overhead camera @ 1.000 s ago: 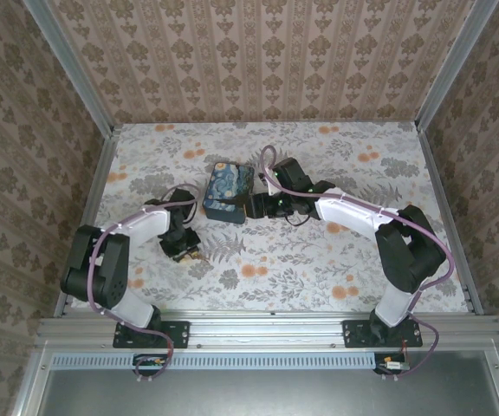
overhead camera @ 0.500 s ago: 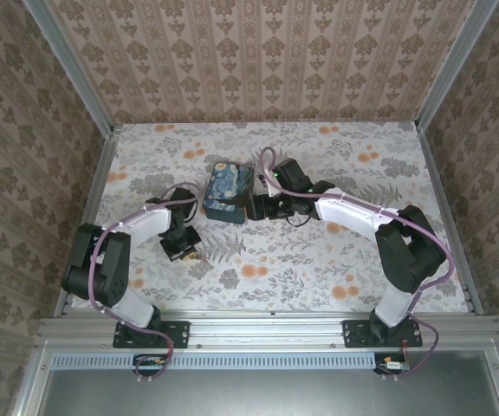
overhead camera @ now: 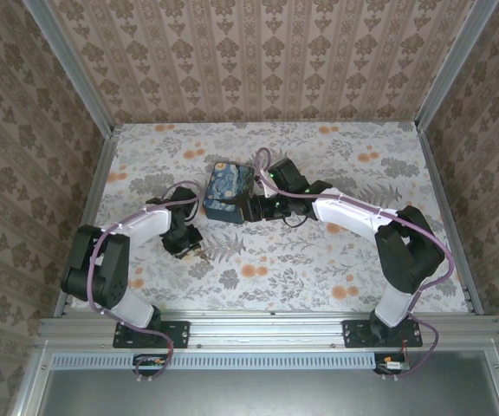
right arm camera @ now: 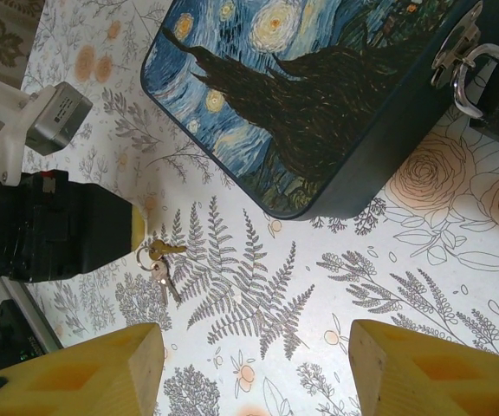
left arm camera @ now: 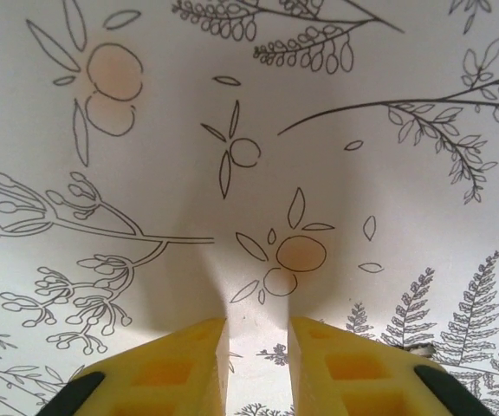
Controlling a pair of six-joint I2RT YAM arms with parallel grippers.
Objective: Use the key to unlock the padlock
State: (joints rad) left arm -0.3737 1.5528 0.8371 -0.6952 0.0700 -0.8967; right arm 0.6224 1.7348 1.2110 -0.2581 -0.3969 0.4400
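Your left gripper [left arm camera: 256,334] hung low over the floral tabletop [overhead camera: 319,260]. Its yellow fingers [left arm camera: 189,364] were only a narrow slot apart with nothing between them, and the printed surface showed through the gap. The key ring [right arm camera: 158,263], carrying two small keys, lay flat on a fern print just beside that gripper's tip, and nothing held it. Your right gripper [right arm camera: 254,342] stood wide, its two yellow fingers [right arm camera: 68,368] well apart and empty, hovering over the tabletop just beside the starry-night case [right arm camera: 319,95]. The case lay flat near the middle of the tabletop, between your two arms. At the case's side edge by the right gripper, a silver hasp [right arm camera: 451,42] carried the padlock [right arm camera: 473,82]. Its shackle loop was plain to see, but the dark body was cut off by the frame edge, so you could not tell whether it was locked. The keys and the padlock were well apart, with the case's corner between them.
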